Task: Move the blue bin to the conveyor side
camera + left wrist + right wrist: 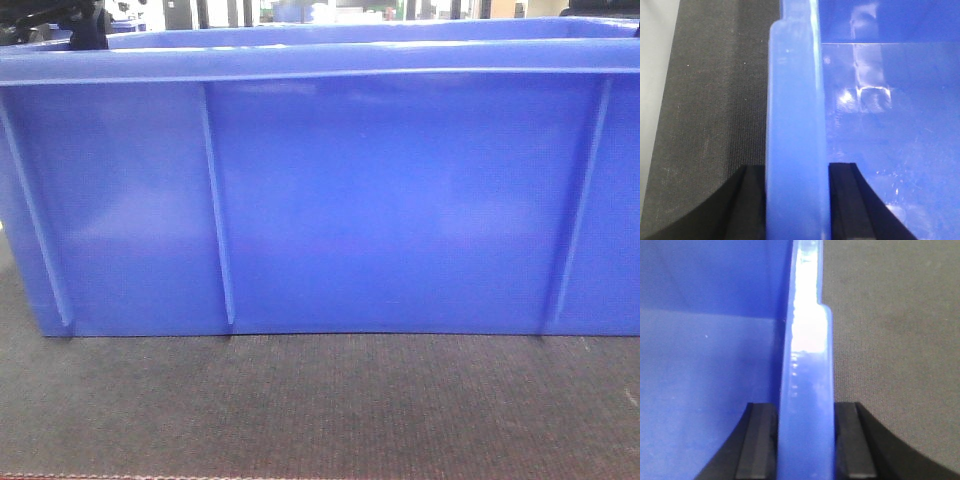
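The blue bin point(400, 200) fills the front view, its ribbed near wall standing on the dark woven conveyor point(320, 400). In the left wrist view my left gripper point(797, 170) is shut on the bin's thick rim point(792, 100), with one black finger point(747, 200) outside over the belt point(715, 100) and the other inside the bin. In the right wrist view my right gripper point(805, 409) is shut on the opposite rim point(807, 340) the same way, with the belt point(890, 340) on its outer side. The left arm point(88, 25) shows dark above the bin's far left corner.
The belt's reddish stitched edge point(100, 476) runs along the bottom of the front view. A pale grey strip point(655, 75) borders the belt on the left. Blurred room fixtures point(230, 12) show beyond the bin's far rim.
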### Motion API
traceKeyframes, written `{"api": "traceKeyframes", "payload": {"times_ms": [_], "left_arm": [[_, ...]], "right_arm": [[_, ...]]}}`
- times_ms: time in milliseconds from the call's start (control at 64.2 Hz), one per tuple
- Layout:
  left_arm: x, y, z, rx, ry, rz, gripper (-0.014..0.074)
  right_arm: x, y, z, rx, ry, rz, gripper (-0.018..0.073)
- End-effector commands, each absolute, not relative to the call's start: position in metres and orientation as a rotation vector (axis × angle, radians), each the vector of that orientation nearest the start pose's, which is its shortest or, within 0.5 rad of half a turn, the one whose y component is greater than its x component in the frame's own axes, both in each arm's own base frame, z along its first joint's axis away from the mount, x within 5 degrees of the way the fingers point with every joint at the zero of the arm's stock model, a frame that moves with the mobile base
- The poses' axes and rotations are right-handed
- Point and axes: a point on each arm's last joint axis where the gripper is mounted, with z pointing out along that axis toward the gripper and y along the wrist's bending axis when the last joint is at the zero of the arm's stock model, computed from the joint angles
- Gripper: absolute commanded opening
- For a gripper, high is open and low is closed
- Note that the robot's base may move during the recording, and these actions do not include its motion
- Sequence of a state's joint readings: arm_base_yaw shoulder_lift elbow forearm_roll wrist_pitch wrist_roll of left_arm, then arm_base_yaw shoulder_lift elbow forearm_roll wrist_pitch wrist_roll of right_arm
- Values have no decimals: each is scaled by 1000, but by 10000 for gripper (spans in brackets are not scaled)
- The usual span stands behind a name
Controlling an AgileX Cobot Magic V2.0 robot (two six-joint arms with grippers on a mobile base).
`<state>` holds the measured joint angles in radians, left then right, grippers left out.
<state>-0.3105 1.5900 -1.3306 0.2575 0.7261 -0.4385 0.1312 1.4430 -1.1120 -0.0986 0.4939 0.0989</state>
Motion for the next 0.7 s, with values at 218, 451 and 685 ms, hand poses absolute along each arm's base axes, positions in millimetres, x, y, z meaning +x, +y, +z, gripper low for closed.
{"api": "traceKeyframes", "payload": {"times_ms": [218, 451, 685], "left_arm": [[344, -108, 327, 35, 2318, -147, 468], [347, -103, 343, 73, 2285, -57, 584], [343, -99, 380, 40, 2237, -40, 499]], "right_arm": [[325, 52, 339, -113, 2004, 123, 456], [315, 50, 356, -119, 1934, 120, 519], [293, 47, 386, -112, 1829, 128, 514]]}}
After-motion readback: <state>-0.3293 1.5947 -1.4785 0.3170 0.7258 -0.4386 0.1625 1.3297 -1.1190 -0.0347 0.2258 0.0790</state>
